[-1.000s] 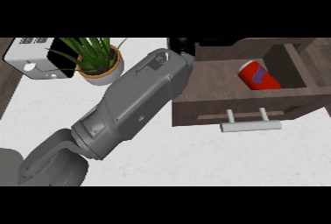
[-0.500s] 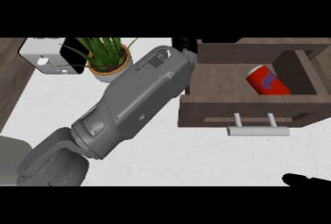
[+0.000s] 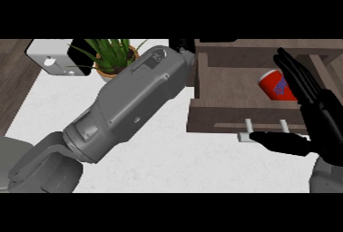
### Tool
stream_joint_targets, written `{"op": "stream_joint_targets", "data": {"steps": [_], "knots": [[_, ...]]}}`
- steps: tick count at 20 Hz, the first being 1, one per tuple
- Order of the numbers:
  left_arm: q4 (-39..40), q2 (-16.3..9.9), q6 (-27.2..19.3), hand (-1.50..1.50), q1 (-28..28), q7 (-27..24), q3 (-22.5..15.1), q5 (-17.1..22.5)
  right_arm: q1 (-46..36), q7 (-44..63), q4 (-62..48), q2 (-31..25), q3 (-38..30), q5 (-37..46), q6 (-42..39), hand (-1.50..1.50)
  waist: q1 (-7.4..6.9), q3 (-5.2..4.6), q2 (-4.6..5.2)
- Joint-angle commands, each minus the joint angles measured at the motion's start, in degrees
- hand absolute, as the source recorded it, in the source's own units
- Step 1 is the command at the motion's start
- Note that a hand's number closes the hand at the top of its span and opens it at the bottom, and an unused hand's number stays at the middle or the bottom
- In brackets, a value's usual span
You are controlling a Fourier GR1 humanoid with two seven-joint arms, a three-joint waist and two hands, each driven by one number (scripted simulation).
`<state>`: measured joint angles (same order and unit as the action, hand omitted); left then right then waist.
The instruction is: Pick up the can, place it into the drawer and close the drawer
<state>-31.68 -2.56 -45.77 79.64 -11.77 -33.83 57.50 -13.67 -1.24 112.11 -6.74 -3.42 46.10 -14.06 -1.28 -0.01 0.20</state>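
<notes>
Red cyl. can [image 3: 276, 84] in wood drawer [image 3: 227, 115].

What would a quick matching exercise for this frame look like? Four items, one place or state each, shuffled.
Items:
1. can
2. drawer
3. potted plant
4. right hand

Places or states:
A. open, fingers straight, in front of the drawer's right side
B. lying inside the drawer
C. pulled open
D. on the counter, left of the drawer, near the back

Pairs: 1-B, 2-C, 3-D, 4-A
</notes>
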Motion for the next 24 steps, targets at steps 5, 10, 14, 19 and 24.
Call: {"op": "stream_joint_targets", "data": {"steps": [5,10,14,19,24], "knots": [[-3.54,-3.86,-1.17,-1.5,-1.3,2.87,0.04,-2.69,-11.63,-4.84,-21.9,-3.39,4.23,11.15,5.83,-1.5,-1.02,0.02,0.02],[-8.57,-8.05,-1.67,-1.5,-3.43,7.45,-0.75,-3.94,-18.19,-2.68,-34.93,-1.42,4.85,18.53,13.6,-1.5,-1.44,0.01,-0.28],[-10.91,-10.93,-0.45,-1.5,-6.01,7.92,0.23,-5.11,-19.0,-4.12,-45.8,0.48,5.44,22.06,21.5,-1.5,-0.78,0.04,0.03],[-16.99,-11.69,-3.61,-1.5,-8.74,10.2,-1.26,-7.43,-22.63,-6.26,-59.47,0.66,3.66,24.5,30.18,-1.5,-1.17,0.07,-0.01],[-19.38,-16.3,-1.76,-1.5,-8.54,13.55,0.85,-7.52,-29.94,-3.84,-70.04,1.33,1.31,27.4,36.77,-1.5,-1.43,0.08,0.34]]}}
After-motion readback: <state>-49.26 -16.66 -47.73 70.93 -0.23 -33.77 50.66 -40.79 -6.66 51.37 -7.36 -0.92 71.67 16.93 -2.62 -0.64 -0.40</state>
